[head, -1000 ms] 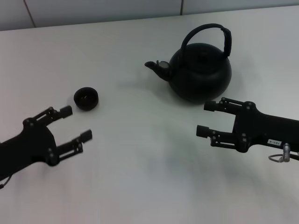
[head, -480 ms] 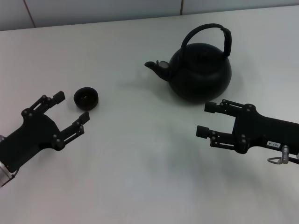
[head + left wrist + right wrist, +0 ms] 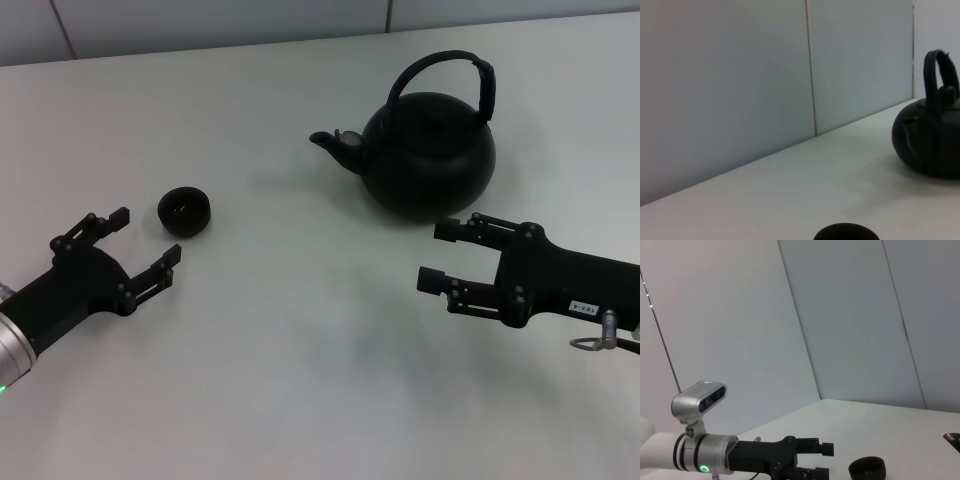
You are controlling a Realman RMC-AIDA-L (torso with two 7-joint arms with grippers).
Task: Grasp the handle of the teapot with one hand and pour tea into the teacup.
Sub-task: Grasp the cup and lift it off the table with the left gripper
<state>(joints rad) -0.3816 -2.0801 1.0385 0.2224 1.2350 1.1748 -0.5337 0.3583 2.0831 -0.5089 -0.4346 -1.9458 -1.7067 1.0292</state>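
Your right gripper (image 3: 437, 256) has its fingers spread wide and holds nothing; it sits low over the worktop (image 3: 300, 330), just in front of the teapot (image 3: 428, 152), with the handle (image 3: 455, 72) arching untouched above, so you are at the approach step. Next you must lift and reach to close on the handle's top. Your left gripper (image 3: 145, 243), fingers also wide, lies near the teacup (image 3: 184, 210), well left of the teapot.

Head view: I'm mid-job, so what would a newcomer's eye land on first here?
The big black teapot at the table's far right, its arched handle ungrasped and its spout pointing to the robot's left. Next the small teacup near the left, with the open left gripper just short of it. The open right gripper waits below the teapot.
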